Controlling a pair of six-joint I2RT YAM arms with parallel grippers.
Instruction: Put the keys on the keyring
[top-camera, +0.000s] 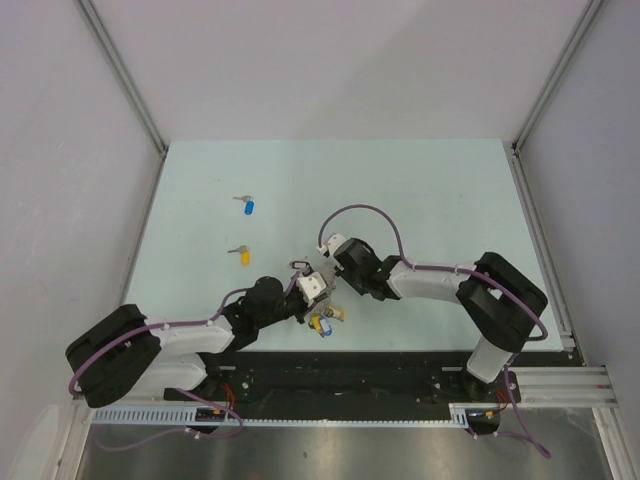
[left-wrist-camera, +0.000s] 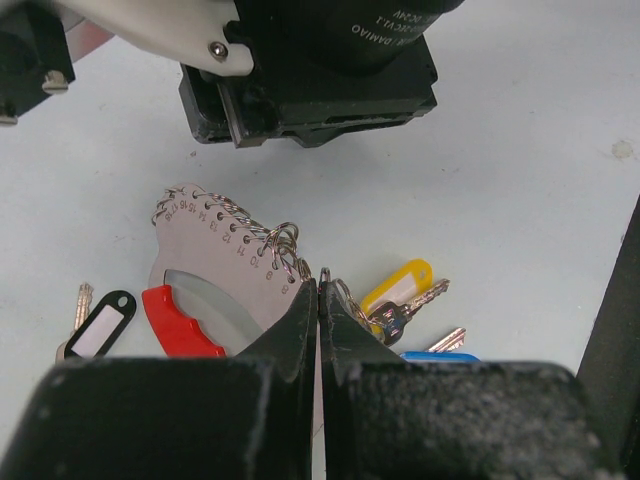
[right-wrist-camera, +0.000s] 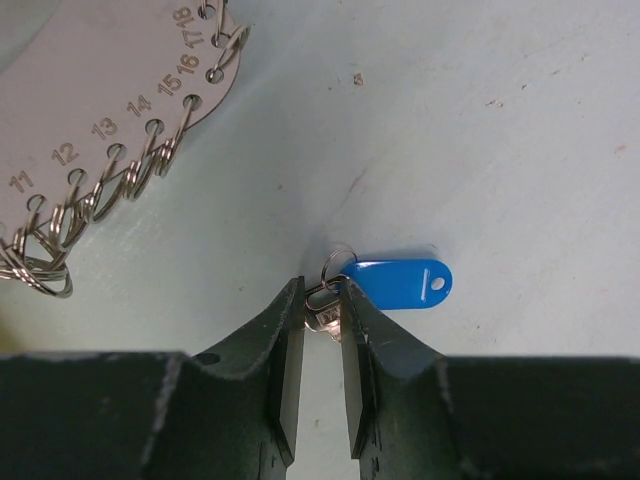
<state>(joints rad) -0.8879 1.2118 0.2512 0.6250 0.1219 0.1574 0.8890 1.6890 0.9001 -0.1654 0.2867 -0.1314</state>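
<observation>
**Two arms meeting over the near centre of the table (top-camera: 420, 190).** The left gripper (left-wrist-camera: 318, 286) had its fingers pressed together on the lower edge of the keyring (left-wrist-camera: 225, 255). The keyring was a flat silver plate with numbered holes and a red plastic arc (left-wrist-camera: 180, 322). Small split rings (left-wrist-camera: 283, 240) hung from the holes along its curved rim.

The right gripper (right-wrist-camera: 320, 290) was closed to a narrow gap on the metal end of a blue-tagged key (right-wrist-camera: 400, 283). The blue tag lay flat on the table just beyond the fingertips. The numbered rim of the plate stood near, up and to the left in the right wrist view, apart from this key.

Just beside the left fingers lay a yellow-tagged key (left-wrist-camera: 398, 288) with other keys bunched against it. On the other side, a black-rimmed oval tag (left-wrist-camera: 104, 324) lay just beside the red arc. The right arm's wrist body (left-wrist-camera: 310, 70) loomed over the far side of the plate and hid the table behind it. Well apart, toward the far left, lay a loose blue key (top-camera: 247, 207) and a loose yellow key (top-camera: 241, 255).
</observation>
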